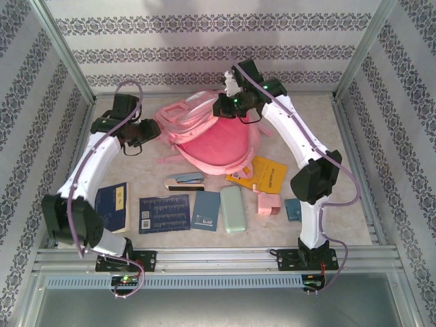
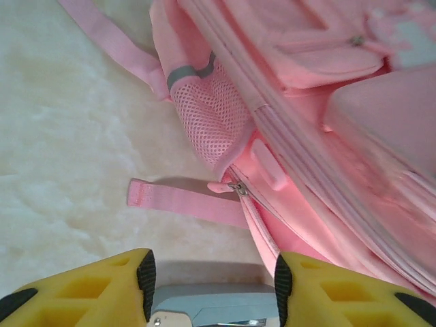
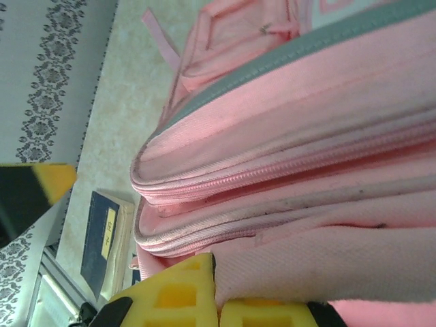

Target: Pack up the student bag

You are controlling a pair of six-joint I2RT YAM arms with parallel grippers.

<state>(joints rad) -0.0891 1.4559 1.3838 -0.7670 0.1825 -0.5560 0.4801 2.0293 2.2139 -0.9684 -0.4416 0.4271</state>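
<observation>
Student bag (image 1: 211,139) lies far centre, on its side. Right gripper (image 3: 216,289) is clamped on a fold of its pink fabric. Left gripper (image 2: 212,279) has jaws apart and empty, just short of the zipper pull (image 2: 238,189). Step, as I judge it: opening the bag. Next move calls for closing the left jaws squarely on the bag's edge.

- The student bag (image 1: 211,139): soft pink woven cloth, matt, with a grey trim.
- Its side pocket (image 2: 208,116): open pink mesh.
- The zip pull (image 2: 238,188): small, shiny metal.
- The strap (image 2: 180,202): flat woven webbing, matt.
- The table (image 2: 61,136): pale, mottled, matt, a little rough.
- The left gripper (image 2: 212,278) fingers (image 2: 95,293): matt yellow plastic with black rubber-like pads (image 2: 146,274).
- The pencil case (image 1: 232,208), at 6 o'clock from the bag: smooth mint surface, looks like plastic.
- The rails (image 1: 218,257), at 6 o'clock of the table: bare grey metal.
</observation>
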